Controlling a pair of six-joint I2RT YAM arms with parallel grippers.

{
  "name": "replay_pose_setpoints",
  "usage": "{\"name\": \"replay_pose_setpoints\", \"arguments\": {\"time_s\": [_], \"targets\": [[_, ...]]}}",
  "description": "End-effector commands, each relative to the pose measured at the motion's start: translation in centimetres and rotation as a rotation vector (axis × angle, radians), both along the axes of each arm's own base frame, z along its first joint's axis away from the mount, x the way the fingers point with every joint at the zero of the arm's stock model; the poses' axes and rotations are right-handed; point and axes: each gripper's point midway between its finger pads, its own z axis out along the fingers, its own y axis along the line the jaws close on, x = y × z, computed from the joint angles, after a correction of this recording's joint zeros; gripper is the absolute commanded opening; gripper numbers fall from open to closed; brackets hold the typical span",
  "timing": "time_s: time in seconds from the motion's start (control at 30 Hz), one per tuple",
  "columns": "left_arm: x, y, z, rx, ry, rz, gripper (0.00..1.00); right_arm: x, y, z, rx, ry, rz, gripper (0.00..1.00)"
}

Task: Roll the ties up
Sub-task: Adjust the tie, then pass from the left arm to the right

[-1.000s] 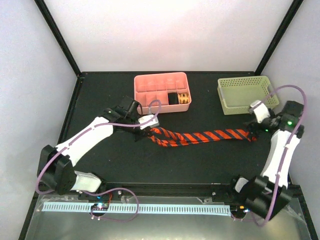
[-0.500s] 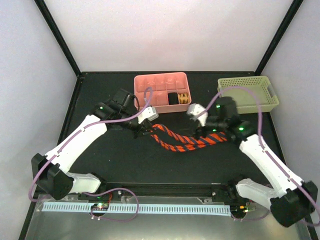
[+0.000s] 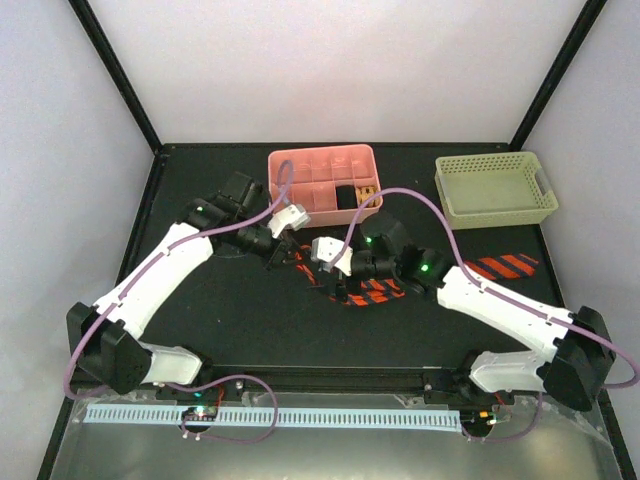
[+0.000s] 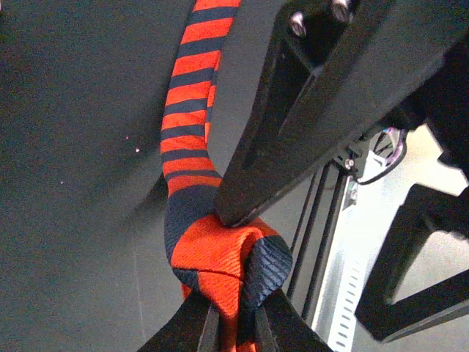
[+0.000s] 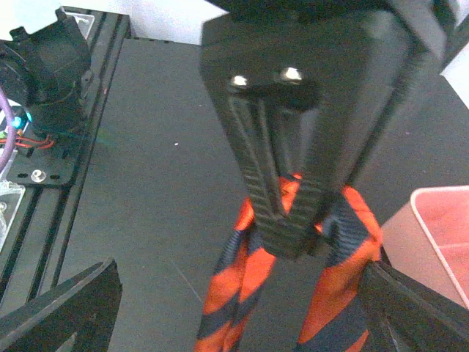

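Orange-red tie [image 4: 187, 117] pinched in left gripper [image 4: 234, 317]; right gripper [image 3: 338, 283] spread wide alongside, right arm [image 3: 485, 302] hiding tie's middle. Pink tray [image 3: 290, 160], green basket [image 3: 495, 160] behind.

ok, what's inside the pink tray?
A dark roll and a yellowish roll sit in the tray's near-right cells. Other cells look empty, but the left arm's cable covers part of the near-left corner.

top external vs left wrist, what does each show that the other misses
Only top external: the pink tray, the green basket, both whole arms, and the far end of the tie lying flat at the right. Only left wrist: a close look at the left gripper shut on a bunched fold of the fabric. Both: the orange and navy stripes on the black table.
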Motion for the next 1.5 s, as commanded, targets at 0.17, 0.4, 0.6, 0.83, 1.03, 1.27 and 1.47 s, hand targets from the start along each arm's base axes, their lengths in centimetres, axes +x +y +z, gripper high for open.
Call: {"name": "replay_pose_setpoints", "arguments": {"time_s": [0.17, 0.4, 0.6, 0.83, 1.03, 1.27, 1.47], "targets": [[1.4, 1.0, 3.9, -0.167, 0.082, 0.117, 0.08, 1.8, 2.4, -1.6, 0.043, -0.093, -0.110, 0.76], [2.2, 2.5, 4.8, -0.247, 0.119, 0.176, 0.07, 2.6, 2.3, -3.1, 0.031, -0.104, -0.172, 0.46], [1.2, 2.7, 5.4, -0.301, 0.106, 0.164, 0.09, 3.8, 2.4, -2.1, 0.043, -0.127, -0.226, 0.10], [0.4, 3.2, 5.7, -0.290, 0.064, 0.170, 0.11, 4.0, 2.8, -0.3, 0.035, -0.109, -0.223, 0.52], [1.0, 3.8, 5.3, -0.262, 0.011, 0.220, 0.10, -0.2, 1.7, 0.4, -0.015, -0.062, -0.038, 0.76], [0.8, 3.9, 5.3, -0.270, 0.012, 0.215, 0.10, -0.5, 0.3, 3.3, -0.005, -0.099, -0.060, 0.86], [0.4, 3.5, 5.7, -0.299, 0.030, 0.183, 0.10, 2.4, 2.6, 3.7, 0.030, -0.064, -0.161, 1.00]]}}
